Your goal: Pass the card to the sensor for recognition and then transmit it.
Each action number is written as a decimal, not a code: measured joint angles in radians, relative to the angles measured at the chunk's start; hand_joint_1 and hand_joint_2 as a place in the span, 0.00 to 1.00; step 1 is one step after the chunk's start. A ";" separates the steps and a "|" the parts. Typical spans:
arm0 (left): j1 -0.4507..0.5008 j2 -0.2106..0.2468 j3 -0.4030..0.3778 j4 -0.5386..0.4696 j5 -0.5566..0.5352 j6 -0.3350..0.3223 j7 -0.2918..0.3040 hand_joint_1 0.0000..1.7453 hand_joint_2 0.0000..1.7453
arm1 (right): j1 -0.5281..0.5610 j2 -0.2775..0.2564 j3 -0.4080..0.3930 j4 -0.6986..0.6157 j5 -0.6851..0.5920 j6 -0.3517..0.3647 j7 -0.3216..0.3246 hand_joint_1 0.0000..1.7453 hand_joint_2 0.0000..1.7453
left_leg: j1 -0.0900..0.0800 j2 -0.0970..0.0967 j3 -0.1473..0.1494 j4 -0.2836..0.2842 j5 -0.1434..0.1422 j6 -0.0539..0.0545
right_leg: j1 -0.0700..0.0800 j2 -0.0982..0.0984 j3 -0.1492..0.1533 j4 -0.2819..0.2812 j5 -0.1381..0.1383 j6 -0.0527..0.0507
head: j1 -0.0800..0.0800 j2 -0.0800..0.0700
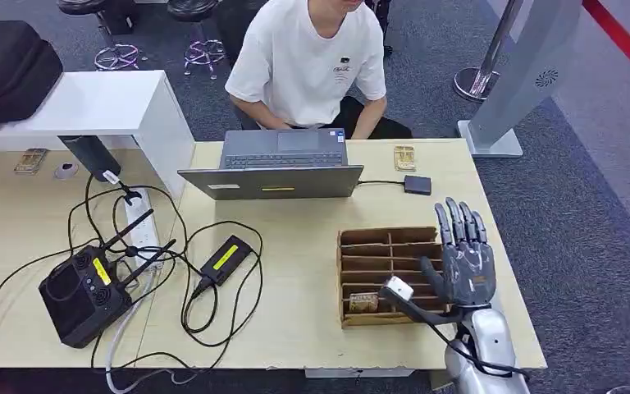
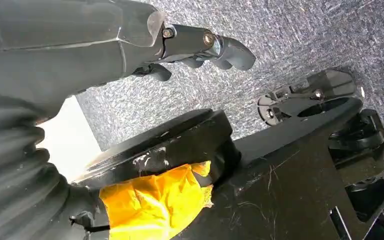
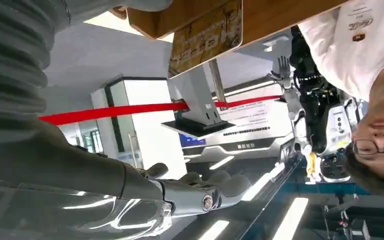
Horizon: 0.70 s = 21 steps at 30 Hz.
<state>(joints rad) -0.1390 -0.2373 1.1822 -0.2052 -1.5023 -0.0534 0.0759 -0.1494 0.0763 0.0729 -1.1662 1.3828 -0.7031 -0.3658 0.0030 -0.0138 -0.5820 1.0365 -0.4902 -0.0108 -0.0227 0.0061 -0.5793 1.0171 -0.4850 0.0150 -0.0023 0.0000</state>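
Two hands belonged to the robot, and only the right hand was up at the table: in the lower right of the head view its fingers stood straight and a little spread, palm down, with nothing between them, poised at the right edge of the wooden divided tray. The left hand hung low over grey carpet in its wrist view, fingers loosely curled and holding nothing. One card lay in a bottom-row compartment of the tray, lower right of centre in the head view, just left of the right thumb; a second card lay flat on the table near the far edge, right of centre, and a third card-like piece sat at the far left, though its face was too small to read. One small dark square pad, cabled to the one laptop, lay just below the second card and was probably the sensor. By my judgement the task stood at its first step, the reach for the tray card not yet closed. The next move would call for the right hand to drop leftward into that narrow compartment and pinch the card by its edge, then carry it up-frame to the pad. One person sat behind the laptop at top centre, likely the one to receive it.
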 joint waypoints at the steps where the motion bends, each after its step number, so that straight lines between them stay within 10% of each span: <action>1: 0.000 0.000 0.000 0.000 0.000 0.000 0.001 0.00 1.00 | 0.000 0.000 0.000 0.001 -0.001 0.000 0.000 0.00 1.00 | 0.000 0.000 0.000 0.000 0.000 0.000 | 0.000 0.000 0.000 0.000 0.000 0.000 | 0.000 0.000; 21: -0.003 0.000 0.000 0.000 -0.006 0.000 0.009 0.00 1.00 | 0.000 0.000 -0.001 -0.006 -0.016 0.000 -0.021 0.00 1.00 | 0.000 0.000 0.000 0.000 0.000 0.000 | 0.000 0.000 0.001 0.000 0.000 0.000 | 0.000 0.000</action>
<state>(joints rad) -0.1416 -0.2377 1.1822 -0.2052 -1.5087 -0.0538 0.0847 -0.1496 0.0759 0.0717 -1.1723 1.3668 -0.7031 -0.3868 0.0031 -0.0138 -0.5817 1.0365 -0.4902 -0.0108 -0.0227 0.0060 -0.5788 1.0171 -0.4850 0.0150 -0.0023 0.0000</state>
